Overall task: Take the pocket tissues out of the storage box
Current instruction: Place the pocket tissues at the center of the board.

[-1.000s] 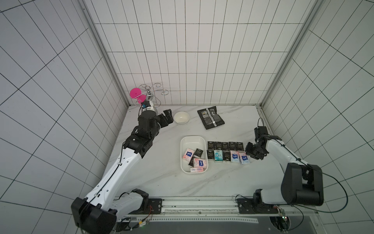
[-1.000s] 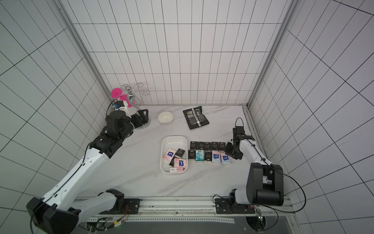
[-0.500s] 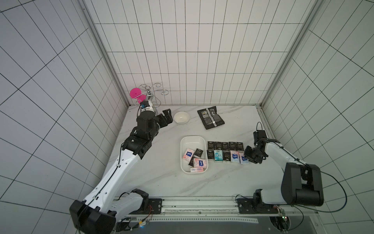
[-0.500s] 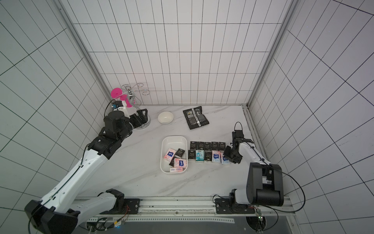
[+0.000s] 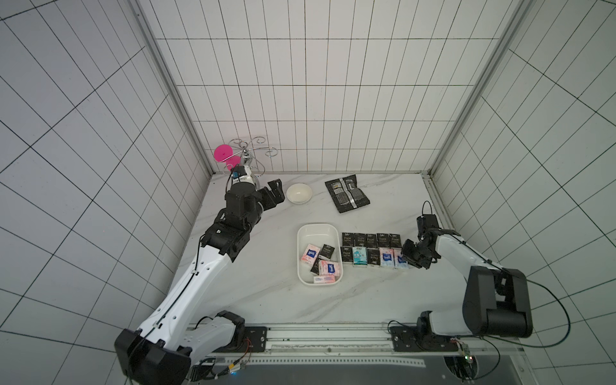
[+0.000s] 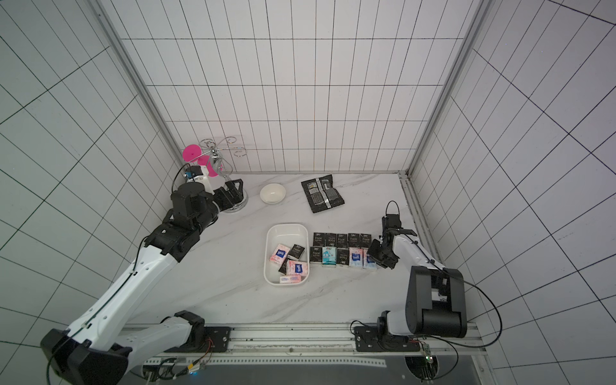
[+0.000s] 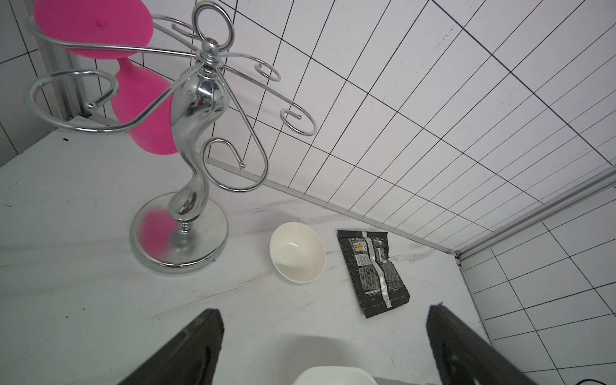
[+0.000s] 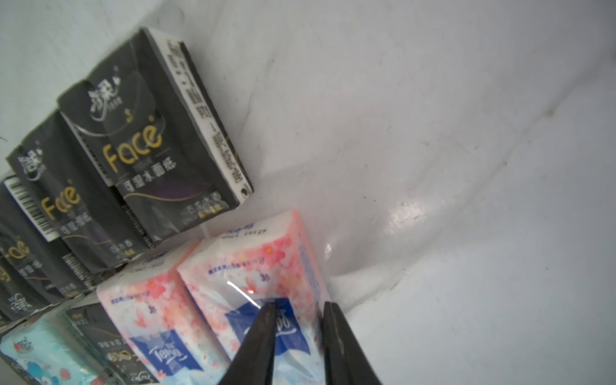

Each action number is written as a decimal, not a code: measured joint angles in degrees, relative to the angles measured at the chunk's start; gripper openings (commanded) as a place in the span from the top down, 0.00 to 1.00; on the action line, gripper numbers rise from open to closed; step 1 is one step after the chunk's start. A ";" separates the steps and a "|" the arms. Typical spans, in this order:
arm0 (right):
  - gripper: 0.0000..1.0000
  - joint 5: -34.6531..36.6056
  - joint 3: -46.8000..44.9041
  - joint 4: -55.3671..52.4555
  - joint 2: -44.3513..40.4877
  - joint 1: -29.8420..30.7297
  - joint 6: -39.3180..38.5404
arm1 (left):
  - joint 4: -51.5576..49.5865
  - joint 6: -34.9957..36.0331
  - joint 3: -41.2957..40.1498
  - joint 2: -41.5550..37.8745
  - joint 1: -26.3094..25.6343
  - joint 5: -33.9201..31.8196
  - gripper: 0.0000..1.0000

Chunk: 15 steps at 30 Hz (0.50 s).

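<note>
The white storage box [image 5: 315,226] [image 6: 286,226] sits mid-table and holds several pocket tissues [image 5: 310,258], pink-white and black. More pocket tissues lie on the table in two rows to its right: a black row [image 5: 370,240] and a mixed row [image 5: 373,259]. My right gripper [image 5: 407,256] [image 8: 299,305] is low at the right end of the mixed row. Its fingers are pinched on the last pink-white packet [image 8: 253,266], one on the blue label and one at the packet's edge. My left gripper [image 5: 275,193] [image 7: 323,310] hangs open and empty near the back left.
A small white bowl [image 5: 299,192] and a flat black foil pouch [image 5: 348,193] lie near the back wall. A chrome cup stand [image 7: 190,140] with a pink cup [image 5: 223,153] fills the back left corner. The table's right wall rail [image 5: 436,213] runs close behind my right arm.
My right gripper has come down and slightly forward onto the end of the near row, its jaws a little narrower. The left arm has shifted only slightly.
</note>
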 measured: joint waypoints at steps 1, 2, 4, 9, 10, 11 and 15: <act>0.72 0.00 0.00 0.04 0.00 0.00 -0.11 | 0.00 0.00 0.00 0.02 0.00 0.00 0.01; 0.72 -0.02 0.00 0.07 0.00 0.00 -0.31 | 0.00 0.00 0.00 0.02 0.00 0.00 0.01; 0.71 0.00 0.04 0.04 0.04 0.00 -0.96 | 0.00 0.00 0.00 0.02 0.00 0.00 0.01; 0.71 0.07 0.11 0.15 0.20 0.11 -2.54 | 0.00 -0.02 0.00 0.24 0.00 0.02 0.01; 0.71 0.11 0.11 0.15 0.20 0.11 -2.75 | 0.00 -0.02 0.00 0.28 0.00 0.02 0.01; 0.71 0.15 0.17 0.13 0.20 0.11 -2.95 | 0.00 -0.02 0.00 0.37 0.00 0.02 0.01; 0.71 0.31 0.74 0.15 0.35 0.42 -3.56 | 0.00 -0.02 0.00 0.59 -0.02 0.00 0.01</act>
